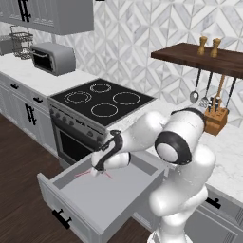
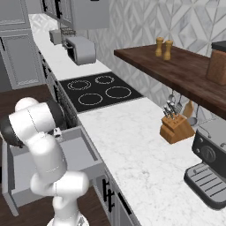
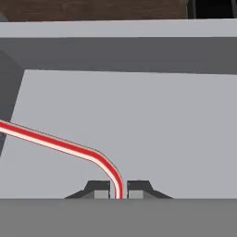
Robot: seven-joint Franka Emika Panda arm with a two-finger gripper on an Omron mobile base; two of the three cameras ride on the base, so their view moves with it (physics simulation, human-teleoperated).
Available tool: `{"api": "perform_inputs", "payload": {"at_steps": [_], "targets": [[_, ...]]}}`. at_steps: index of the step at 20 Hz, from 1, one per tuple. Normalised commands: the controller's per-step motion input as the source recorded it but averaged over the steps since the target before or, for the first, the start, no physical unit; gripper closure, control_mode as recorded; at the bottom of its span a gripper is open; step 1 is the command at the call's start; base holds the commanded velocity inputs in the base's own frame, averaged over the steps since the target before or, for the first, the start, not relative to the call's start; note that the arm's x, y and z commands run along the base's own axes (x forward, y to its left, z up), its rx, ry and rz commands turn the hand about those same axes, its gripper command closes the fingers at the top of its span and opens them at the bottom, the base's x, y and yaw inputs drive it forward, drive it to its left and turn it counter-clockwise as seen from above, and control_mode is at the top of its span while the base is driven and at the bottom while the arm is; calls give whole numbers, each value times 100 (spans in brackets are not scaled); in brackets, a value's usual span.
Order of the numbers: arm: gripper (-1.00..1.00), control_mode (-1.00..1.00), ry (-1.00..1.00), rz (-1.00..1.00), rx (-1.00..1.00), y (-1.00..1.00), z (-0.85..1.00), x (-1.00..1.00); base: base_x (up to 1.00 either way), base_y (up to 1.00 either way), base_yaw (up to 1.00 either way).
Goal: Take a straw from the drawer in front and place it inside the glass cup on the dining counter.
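Note:
The light-grey drawer (image 1: 80, 209) stands pulled out below the wall counter, its black bar handle (image 1: 61, 218) on the front panel. Inside it, my gripper (image 1: 98, 171) reaches down to the drawer floor (image 3: 152, 125). It is shut on the thin red straw (image 3: 69, 147), whose short bent end runs into the gap between the fingertips (image 3: 99, 189). The long part of the straw (image 1: 85, 173) lies low over the floor, stretching away to the left. My white arm hides much of the drawer (image 2: 84, 154) in the right base view. The glass cup and the dining counter are out of view.
A black stove top (image 1: 102, 99) over a dark oven (image 1: 71, 142) sits just behind the drawer. A toaster oven (image 1: 53, 58) is at the far left. A knife block (image 2: 175, 128), wooden shelf (image 2: 176, 66) and coffee machine (image 2: 212, 172) line the marble wall counter (image 2: 132, 150).

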Motion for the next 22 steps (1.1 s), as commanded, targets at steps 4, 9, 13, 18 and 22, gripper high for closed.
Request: {"api": "perform_inputs", "payload": {"at_steps": [4, 9, 13, 18, 22], "targets": [[100, -100, 8, 0, 11, 0, 100, 2, 0, 0, 0], [100, -100, 9, 0, 3, 2, 100, 25, 0, 0, 0], [100, -100, 6, 0, 0, 24, 100, 41, 0, 0, 0], [100, -100, 6, 0, -1, 28, 100, 36, 0, 0, 0], [100, -100, 0, 0, -8, 0, 100, -6, 0, 0, 0]]}}
